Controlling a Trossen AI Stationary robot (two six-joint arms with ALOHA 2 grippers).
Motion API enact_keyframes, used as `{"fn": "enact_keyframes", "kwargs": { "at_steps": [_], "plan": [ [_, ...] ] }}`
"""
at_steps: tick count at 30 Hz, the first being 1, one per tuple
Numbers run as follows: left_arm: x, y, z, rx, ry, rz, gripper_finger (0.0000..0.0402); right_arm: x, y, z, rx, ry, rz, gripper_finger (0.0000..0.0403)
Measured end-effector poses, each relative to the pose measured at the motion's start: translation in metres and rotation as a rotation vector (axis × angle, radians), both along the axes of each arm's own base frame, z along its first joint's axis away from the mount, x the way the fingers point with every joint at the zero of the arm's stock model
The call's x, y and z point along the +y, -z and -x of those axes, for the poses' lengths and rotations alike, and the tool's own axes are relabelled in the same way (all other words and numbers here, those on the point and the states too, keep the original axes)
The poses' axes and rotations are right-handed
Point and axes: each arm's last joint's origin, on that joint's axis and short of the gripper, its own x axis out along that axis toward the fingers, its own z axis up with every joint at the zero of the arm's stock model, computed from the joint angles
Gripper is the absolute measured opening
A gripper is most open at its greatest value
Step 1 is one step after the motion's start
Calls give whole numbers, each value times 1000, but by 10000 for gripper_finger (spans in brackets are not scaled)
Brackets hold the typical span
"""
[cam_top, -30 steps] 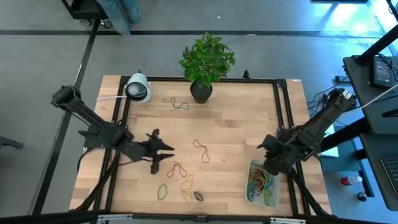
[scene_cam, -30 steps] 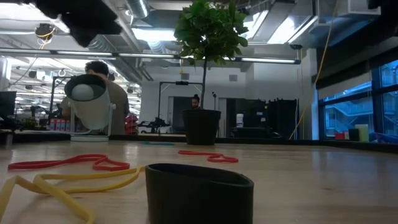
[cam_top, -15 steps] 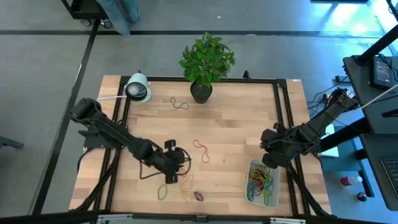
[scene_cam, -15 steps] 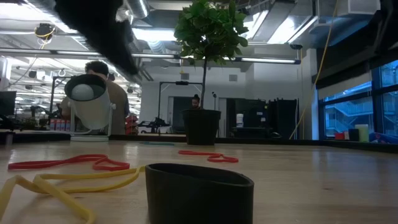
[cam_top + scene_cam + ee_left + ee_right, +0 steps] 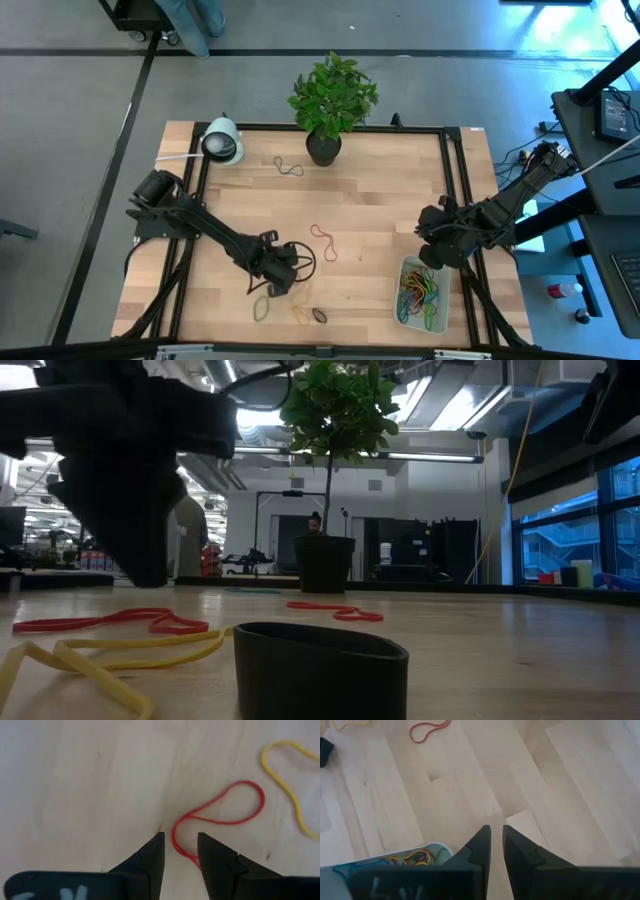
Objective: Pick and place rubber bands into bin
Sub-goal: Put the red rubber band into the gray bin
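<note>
A red rubber band [image 5: 218,818] lies flat on the tabletop [image 5: 380,210], one end running between the left gripper's [image 5: 179,840] open fingers [image 5: 156,851]. A yellow band [image 5: 289,784] lies near it. The bin [image 5: 437,316], full of bright bands, sits by the right gripper [image 5: 493,833], whose fingers are almost closed on nothing.
</note>
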Motion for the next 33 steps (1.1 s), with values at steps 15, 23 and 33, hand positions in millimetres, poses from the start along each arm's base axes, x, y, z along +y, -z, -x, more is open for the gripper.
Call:
{"fn": "enact_keyframes", "kwargs": {
  "at_steps": [15, 23, 33],
  "plan": [
    [-3, 24, -3, 88, -4, 21, 77, 1, 0, -1, -11, -3, -7, 53],
    [-9, 6, -12, 14, -47, 59, 3, 7, -4, -12, -144, 24, -21, 53],
    [-6, -53, -42, -148, 29, -57, 2, 25, 2, -44, -312, -9, 126, 53]
  ]
}}
